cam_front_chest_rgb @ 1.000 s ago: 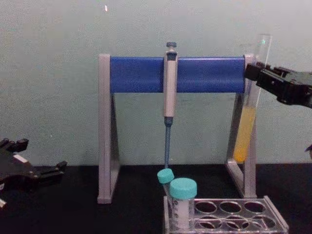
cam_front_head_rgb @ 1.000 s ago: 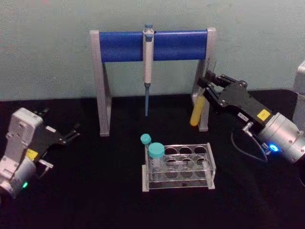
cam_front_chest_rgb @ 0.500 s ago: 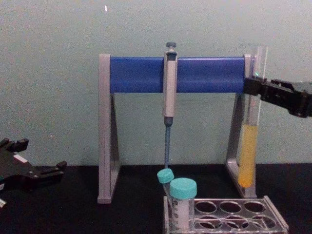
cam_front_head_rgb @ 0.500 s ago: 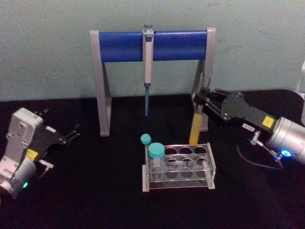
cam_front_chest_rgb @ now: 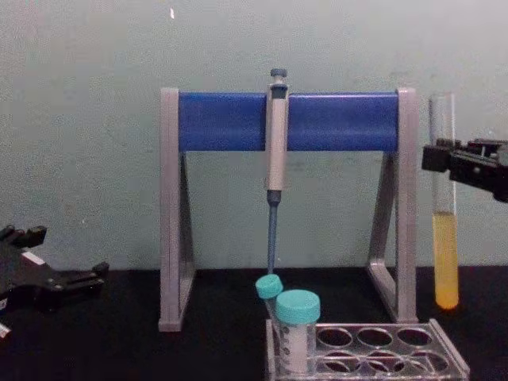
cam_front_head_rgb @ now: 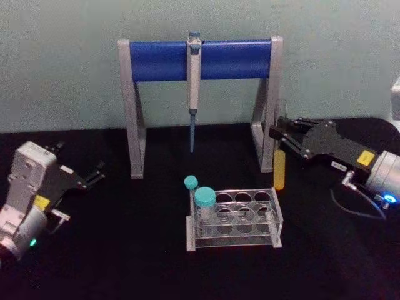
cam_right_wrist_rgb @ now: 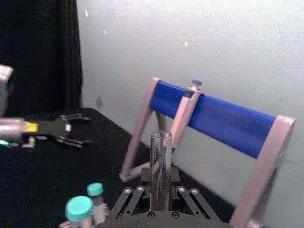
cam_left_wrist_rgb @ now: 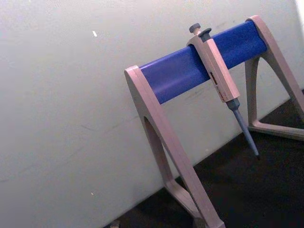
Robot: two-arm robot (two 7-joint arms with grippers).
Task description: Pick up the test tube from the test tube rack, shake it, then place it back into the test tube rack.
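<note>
Glass test tube (cam_front_chest_rgb: 444,230), upright, lower third yellow.

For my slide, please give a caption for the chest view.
Right gripper holds the test tube upright, outside the test tube rack; left gripper idle at left.
</note>
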